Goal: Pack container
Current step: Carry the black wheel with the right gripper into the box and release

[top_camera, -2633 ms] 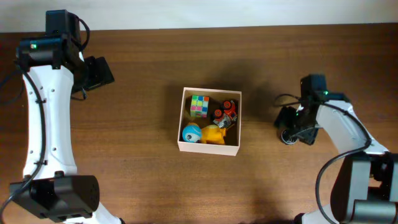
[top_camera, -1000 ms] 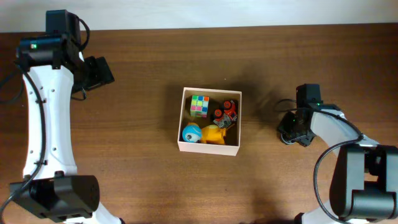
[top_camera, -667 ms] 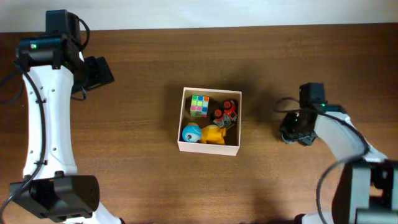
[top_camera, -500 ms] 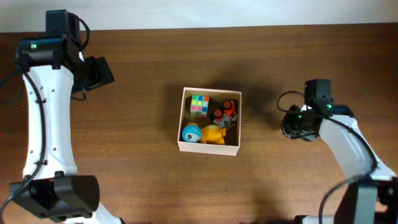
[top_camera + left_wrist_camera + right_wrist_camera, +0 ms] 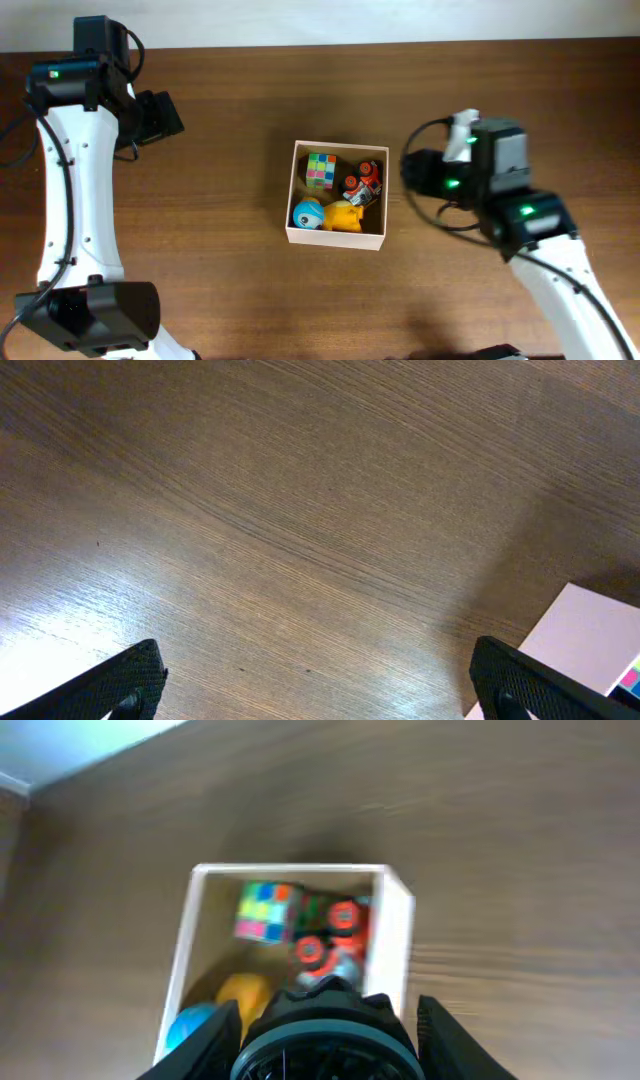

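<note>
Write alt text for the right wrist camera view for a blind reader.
The right gripper holds a dark round object between its fingers above the wooden table. Beyond it sits the container, an open white-walled box holding a colourful cube, a red toy, a yellow toy and a blue toy; the picture is blurred.

Brown wood-grain table (image 5: 230, 280) fills nearly the whole overhead frame, its far edge running along the top. One thing sits directly on it: the container (image 5: 335, 238), square, white-walled, flat on the wood at frame centre. Left wrist view: wood grain, with a white container corner at lower right.
</note>
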